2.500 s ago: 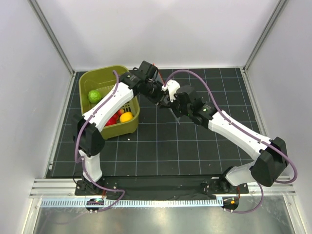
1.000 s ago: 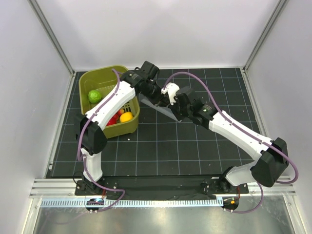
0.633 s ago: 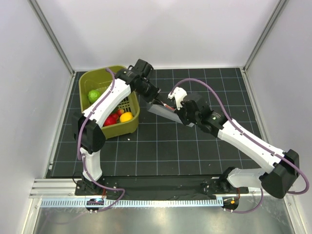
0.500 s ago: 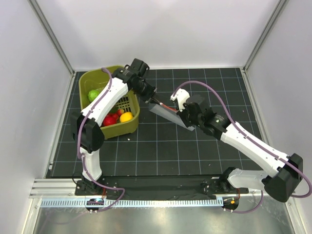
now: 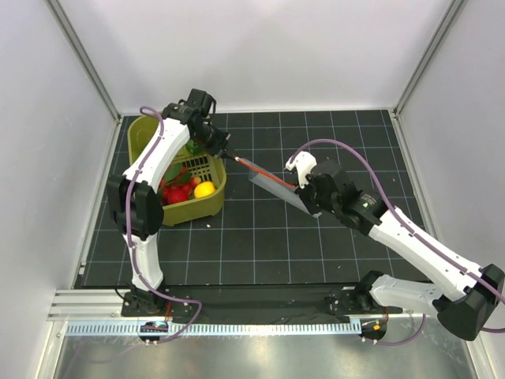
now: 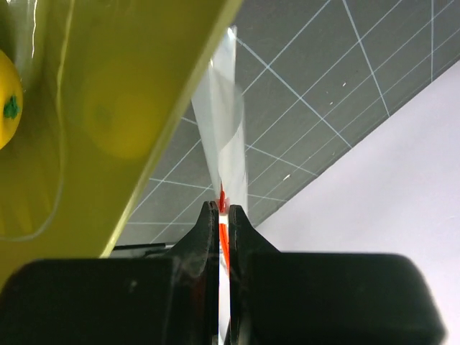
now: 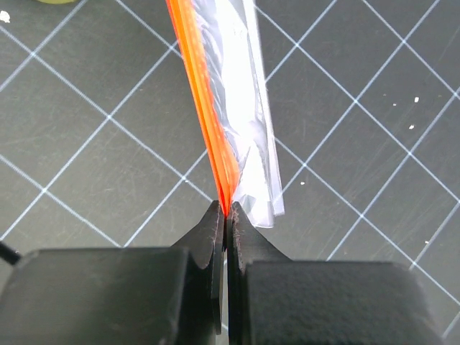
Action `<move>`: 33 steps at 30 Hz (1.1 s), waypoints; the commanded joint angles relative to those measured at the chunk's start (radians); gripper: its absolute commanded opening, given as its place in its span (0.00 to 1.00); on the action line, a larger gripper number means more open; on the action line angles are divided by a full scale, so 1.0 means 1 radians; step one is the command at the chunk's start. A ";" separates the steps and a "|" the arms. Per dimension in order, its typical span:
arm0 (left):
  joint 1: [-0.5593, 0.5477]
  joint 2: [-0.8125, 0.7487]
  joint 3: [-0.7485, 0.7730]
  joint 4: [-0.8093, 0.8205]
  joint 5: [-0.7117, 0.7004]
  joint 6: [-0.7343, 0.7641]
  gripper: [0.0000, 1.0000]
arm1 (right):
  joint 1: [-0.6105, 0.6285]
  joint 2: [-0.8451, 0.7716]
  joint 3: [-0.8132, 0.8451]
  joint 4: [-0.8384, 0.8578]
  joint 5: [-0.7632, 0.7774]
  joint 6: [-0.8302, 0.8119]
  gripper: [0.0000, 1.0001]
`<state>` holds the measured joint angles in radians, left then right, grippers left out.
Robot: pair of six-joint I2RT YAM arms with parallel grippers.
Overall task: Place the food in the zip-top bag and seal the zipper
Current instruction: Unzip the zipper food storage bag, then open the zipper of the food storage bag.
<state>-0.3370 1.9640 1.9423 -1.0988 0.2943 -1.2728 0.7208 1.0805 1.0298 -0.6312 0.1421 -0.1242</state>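
The clear zip-top bag point(image 5: 275, 188) hangs stretched between my two grippers, above the mat beside the basket. Its red-orange zipper point(image 5: 264, 173) runs along the top edge. My left gripper point(image 5: 230, 155) is shut on the zipper's left end point(image 6: 223, 198), right at the basket's rim. My right gripper point(image 5: 303, 189) is shut on the zipper's right end point(image 7: 205, 108), with the clear film point(image 7: 248, 115) hanging beside it. The food lies in the basket: a yellow ball point(image 5: 204, 189) and red ones point(image 5: 175, 194). The yellow ball also shows in the left wrist view point(image 6: 6, 100).
The olive-green slotted basket point(image 5: 215, 200) stands at the back left on the black grid mat point(image 5: 260, 245); its wall point(image 6: 122, 108) fills the left of the left wrist view. White walls enclose the mat on three sides.
My left gripper has swung left to the basket's rim and my right gripper has pulled away to the right and nearer. The bag is now drawn out long between them.
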 commanded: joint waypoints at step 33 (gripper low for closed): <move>0.001 0.018 0.098 -0.047 -0.007 0.158 0.00 | -0.009 0.615 0.598 -0.022 -0.392 0.159 0.32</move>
<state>-0.3359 2.0136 2.0083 -1.1168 0.3000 -1.1397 0.7151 1.7172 1.5929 -0.6739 -0.2115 -0.0002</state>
